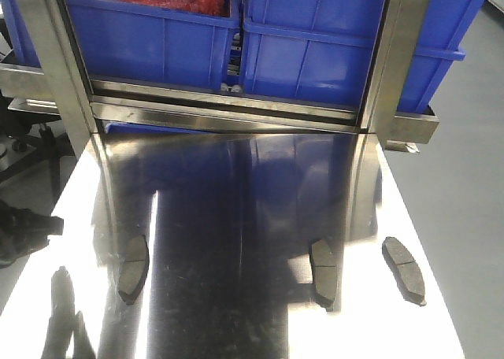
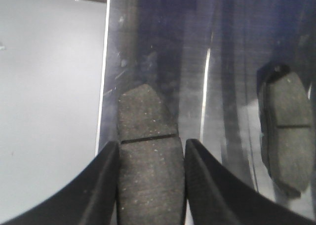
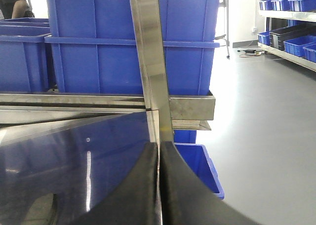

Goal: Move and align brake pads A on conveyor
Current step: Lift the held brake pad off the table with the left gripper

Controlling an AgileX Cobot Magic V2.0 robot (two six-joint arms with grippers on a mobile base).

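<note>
Left gripper slightly open above brake pad

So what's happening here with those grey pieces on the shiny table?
A two-armed robot is at work. Its left tool is open, lined up over one brake pad near the left edge of the steel table. The right tool is shut and empty. The other three pads lie untouched.

The shiny steel table has four dark pads lying flat on it. Two pads are on the left. The two pads on the right lie near each other.
</note>
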